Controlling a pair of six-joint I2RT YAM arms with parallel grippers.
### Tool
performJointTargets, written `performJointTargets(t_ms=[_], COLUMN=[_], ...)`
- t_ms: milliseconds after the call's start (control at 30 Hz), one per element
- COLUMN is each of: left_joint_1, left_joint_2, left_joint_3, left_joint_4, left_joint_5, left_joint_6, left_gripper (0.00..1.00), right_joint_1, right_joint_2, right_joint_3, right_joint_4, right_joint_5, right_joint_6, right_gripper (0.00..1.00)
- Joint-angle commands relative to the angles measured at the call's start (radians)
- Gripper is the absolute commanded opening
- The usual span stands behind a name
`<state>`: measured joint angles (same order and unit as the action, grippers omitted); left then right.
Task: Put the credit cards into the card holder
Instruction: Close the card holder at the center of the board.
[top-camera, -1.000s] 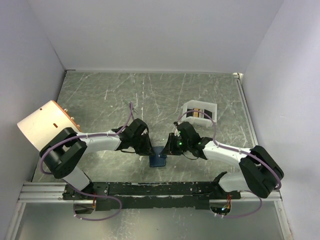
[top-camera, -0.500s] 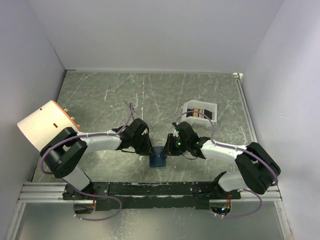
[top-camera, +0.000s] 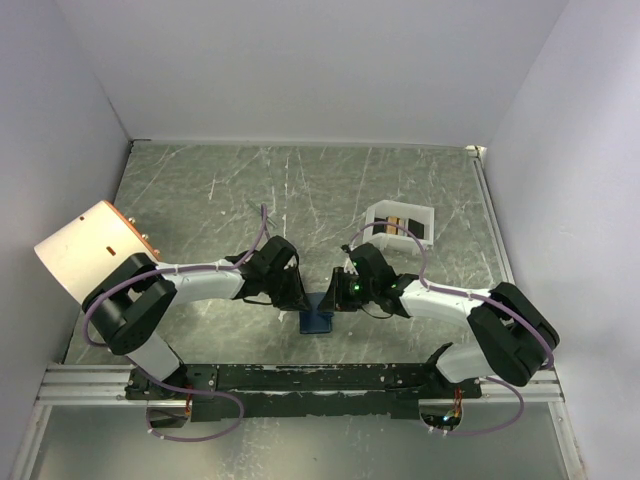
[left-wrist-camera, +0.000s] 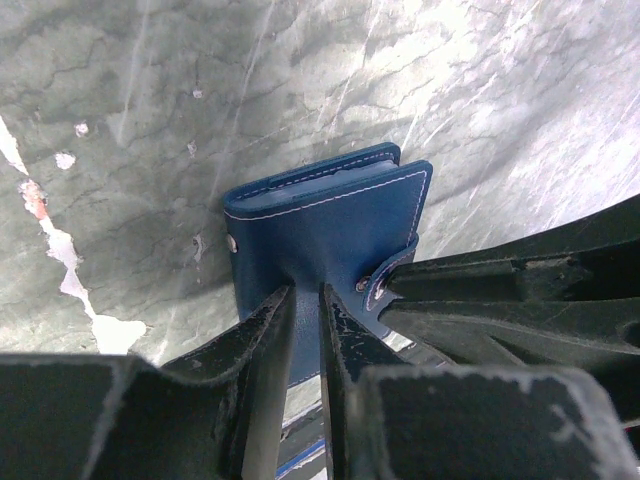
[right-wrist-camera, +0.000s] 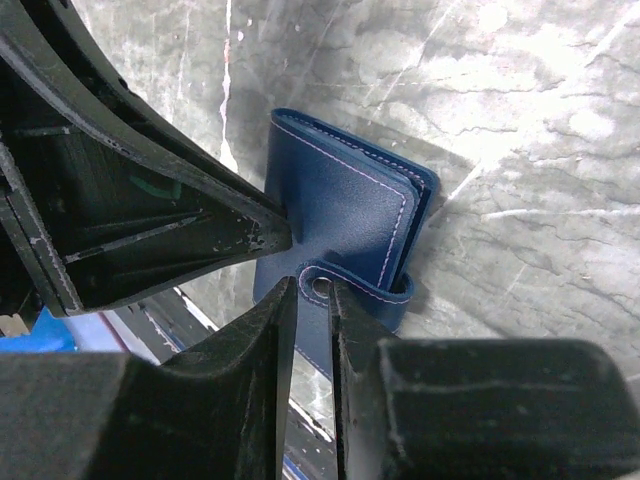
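The dark blue card holder (top-camera: 317, 318) lies closed on the counter (top-camera: 250, 190) between the 2 arms and is pinched from both sides. The left end effector (left-wrist-camera: 307, 300) is clamped, fingers nearly together, on the cover's face, apparently to anchor it, while the right end effector (right-wrist-camera: 313, 290) is closed on the snap tab (right-wrist-camera: 365, 292), seemingly so the snap can be pulled free. The credit cards (top-camera: 398, 229) are left in the white tray (top-camera: 372, 214) further back, no pocket being exposed yet.
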<state>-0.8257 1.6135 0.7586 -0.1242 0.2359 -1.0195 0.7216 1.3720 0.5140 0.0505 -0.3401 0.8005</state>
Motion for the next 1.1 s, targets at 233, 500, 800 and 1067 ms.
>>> performJointTargets(t_ms=[233, 500, 800, 1067], left_joint_1=[-0.017, -0.020, -0.025, -0.027], left_joint_2=[0.069, 0.067, 0.064, 0.066], left_joint_3=[-0.022, -0.021, -0.023, -0.032], left_joint_4=[-0.062, -0.063, -0.063, -0.043], left_joint_5=[-0.068, -0.071, -0.075, -0.065], left_joint_6=[0.019, 0.019, 0.022, 0.018], left_gripper=[0.29, 0.29, 0.29, 0.29], right_joint_1=[0.018, 0.021, 0.030, 0.030], right_joint_2=[0.031, 0.043, 0.070, 0.111], right_joint_3=[-0.006, -0.002, 0.012, 0.055], right_joint_4=[0.010, -0.011, -0.045, -0.124], right_joint_5=[-0.017, 0.000, 0.024, 0.058], right_joint_6=[-0.005, -0.018, -0.021, -0.042], right_gripper=[0.17, 0.10, 0.08, 0.08])
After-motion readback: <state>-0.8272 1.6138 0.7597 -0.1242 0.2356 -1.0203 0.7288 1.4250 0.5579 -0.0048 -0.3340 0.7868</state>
